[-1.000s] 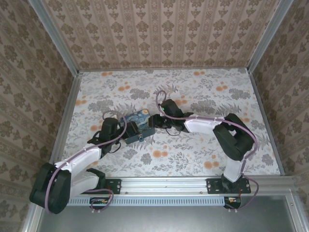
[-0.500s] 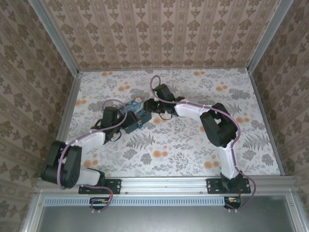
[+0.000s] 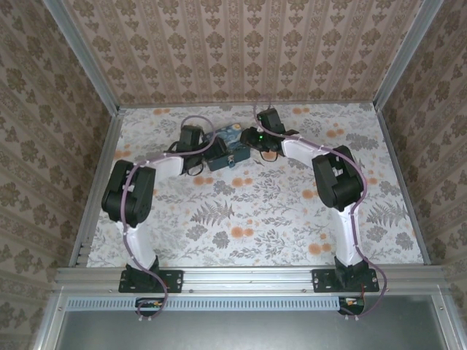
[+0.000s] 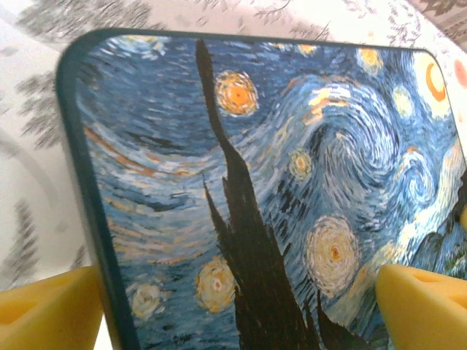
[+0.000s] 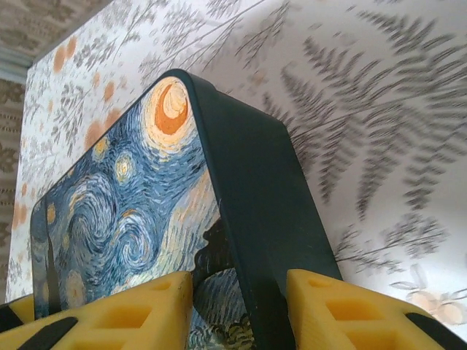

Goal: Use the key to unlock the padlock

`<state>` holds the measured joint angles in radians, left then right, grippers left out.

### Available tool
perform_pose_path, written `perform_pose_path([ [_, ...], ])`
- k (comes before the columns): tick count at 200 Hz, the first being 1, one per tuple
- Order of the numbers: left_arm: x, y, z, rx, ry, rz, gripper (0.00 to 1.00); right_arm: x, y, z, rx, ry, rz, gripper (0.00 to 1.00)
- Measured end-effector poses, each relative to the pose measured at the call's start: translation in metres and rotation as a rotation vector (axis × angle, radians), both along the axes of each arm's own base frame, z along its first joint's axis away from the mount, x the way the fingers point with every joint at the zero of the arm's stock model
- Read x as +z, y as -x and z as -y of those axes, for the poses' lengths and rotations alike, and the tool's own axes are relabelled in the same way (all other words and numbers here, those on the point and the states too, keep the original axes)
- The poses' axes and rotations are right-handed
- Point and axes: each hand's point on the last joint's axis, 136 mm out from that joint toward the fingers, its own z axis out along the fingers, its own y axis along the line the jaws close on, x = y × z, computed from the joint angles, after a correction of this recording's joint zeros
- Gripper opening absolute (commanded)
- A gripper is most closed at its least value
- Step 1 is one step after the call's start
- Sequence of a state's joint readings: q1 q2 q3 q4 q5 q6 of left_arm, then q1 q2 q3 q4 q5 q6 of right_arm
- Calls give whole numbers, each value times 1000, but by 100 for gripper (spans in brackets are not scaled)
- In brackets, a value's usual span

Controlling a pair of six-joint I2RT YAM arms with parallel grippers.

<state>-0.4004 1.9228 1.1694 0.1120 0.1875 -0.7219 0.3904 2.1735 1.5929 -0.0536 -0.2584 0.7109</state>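
A rounded box (image 3: pixel 226 156) printed with a starry night lies far back on the table, between my two grippers. My left gripper (image 3: pixel 209 155) stands open and wide at its left end. Close up, the left gripper (image 4: pixel 237 283) has one yellow fingertip (image 4: pixel 51 306) beside the box's dark rim (image 4: pixel 87 189) and the other over the printed lid (image 4: pixel 292 146). My right gripper (image 3: pixel 252 141) is at the box's right end. In the wrist view the right gripper (image 5: pixel 239 281) is shut across the box's dark side wall (image 5: pixel 263 211) at a corner. The padlock hangs on the box's front and the key is hidden.
The floral tabletop (image 3: pixel 263 219) stretches out in front of the box. Patterned walls with metal corner posts (image 3: pixel 80 51) close in the back and both sides. The back wall's foot (image 3: pixel 248 104) runs a short way behind the box.
Both arms have swung away from the near-middle of the table to the back, and the box has gone with them, up and slightly right in the top view.
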Motion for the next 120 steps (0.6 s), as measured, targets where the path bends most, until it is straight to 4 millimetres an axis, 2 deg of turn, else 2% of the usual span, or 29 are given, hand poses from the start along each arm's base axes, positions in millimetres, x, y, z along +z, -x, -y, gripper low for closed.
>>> perform_pose_path([
  [24, 2, -15, 22, -33, -13, -1, 94, 0, -10, 20, -45, 12, 5, 39],
  [50, 2, -21, 44, -70, -29, -5, 94, -1, -12, 40, -82, 18, 12, 39],
  [90, 2, -12, 71, -119, -36, -5, 94, -2, 2, 68, -133, 34, 17, 39],
  [120, 2, -4, 83, -146, -37, -6, 94, -2, 18, 79, -160, 38, 25, 38],
])
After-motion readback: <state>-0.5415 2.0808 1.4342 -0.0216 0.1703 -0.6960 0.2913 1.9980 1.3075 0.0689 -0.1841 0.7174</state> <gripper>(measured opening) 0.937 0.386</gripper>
